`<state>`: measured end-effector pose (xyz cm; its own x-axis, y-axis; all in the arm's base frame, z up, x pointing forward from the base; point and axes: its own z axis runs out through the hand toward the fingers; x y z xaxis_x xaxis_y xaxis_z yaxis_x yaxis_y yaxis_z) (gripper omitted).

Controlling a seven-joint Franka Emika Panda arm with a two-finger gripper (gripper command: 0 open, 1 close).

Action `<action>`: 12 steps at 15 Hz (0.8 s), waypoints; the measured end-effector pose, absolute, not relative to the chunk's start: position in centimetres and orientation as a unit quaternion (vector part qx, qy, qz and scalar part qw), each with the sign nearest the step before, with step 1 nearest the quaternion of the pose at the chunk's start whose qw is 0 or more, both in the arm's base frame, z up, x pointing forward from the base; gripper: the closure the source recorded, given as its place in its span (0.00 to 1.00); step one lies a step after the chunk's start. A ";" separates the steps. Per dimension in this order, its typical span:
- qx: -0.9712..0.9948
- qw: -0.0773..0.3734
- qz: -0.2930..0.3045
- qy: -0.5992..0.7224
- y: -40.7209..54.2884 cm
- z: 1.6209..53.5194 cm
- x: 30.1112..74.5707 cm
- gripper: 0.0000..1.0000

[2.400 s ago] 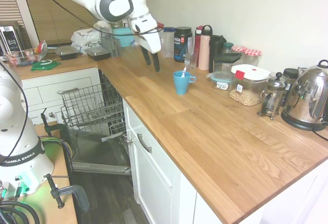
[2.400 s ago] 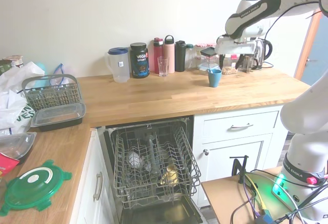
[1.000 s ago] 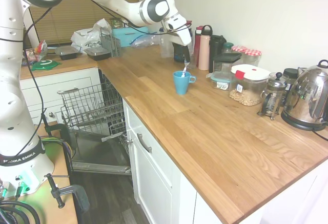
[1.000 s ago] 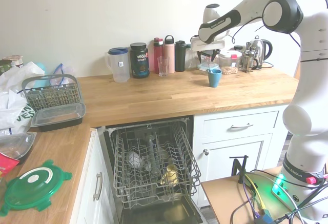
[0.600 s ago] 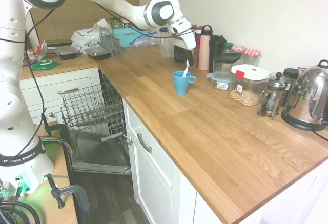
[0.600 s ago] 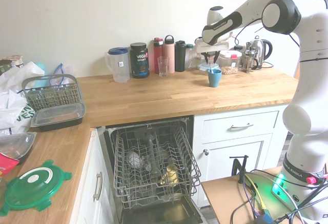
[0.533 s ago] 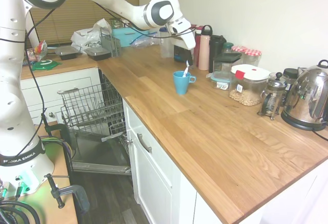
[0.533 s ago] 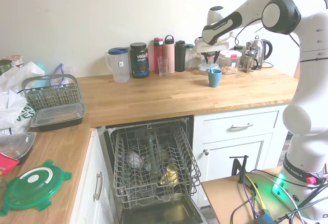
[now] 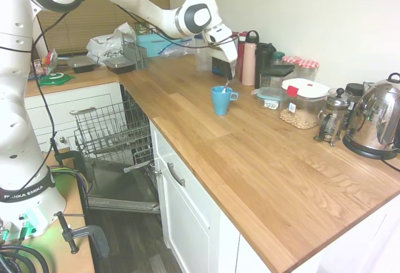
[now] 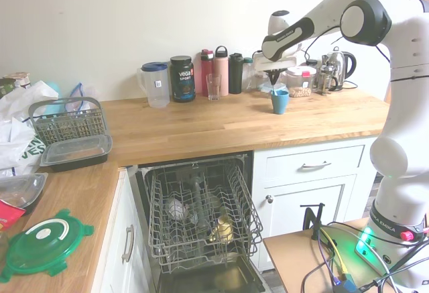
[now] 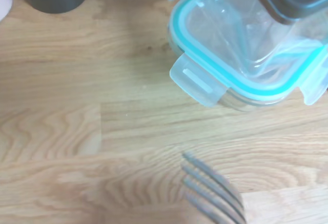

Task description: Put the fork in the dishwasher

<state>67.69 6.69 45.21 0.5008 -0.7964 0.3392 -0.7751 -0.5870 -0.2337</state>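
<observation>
Gripper [image 9: 225, 77] sits directly above the blue mug [image 9: 220, 100], well clear of its rim, fingers pointing down. Whether the fingers are parted or closed on anything cannot be told from either outside view. Fork [image 9: 224, 89] stands in the mug, handle just showing at the rim under the gripper; in the wrist view its tines [image 11: 212, 193] appear close up over the wood. Mug stands on the worktop [image 9: 250, 154] near the back edge, in front of the row of bottles [image 10: 220, 72] along the wall. A clear container with a teal-edged rim [image 11: 241, 49] lies just beside the mug. Dishwasher [image 10: 201, 226] is under the worktop, door dropped open, wire rack [image 9: 109, 129] pulled out, well apart from the mug. A few items lie in the rack.
</observation>
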 end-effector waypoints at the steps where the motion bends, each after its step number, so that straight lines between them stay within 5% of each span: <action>1: -0.866 0.026 -0.210 0.453 6.6 45.1 67.8 1.00; 8: -0.861 0.051 -0.238 0.447 5.2 46.8 68.1 1.00; 12: -0.846 0.083 -0.280 0.447 3.7 51.2 64.4 1.00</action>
<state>64.38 3.74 51.20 0.4440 -0.8027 0.3982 -0.7095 -0.5863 -0.3909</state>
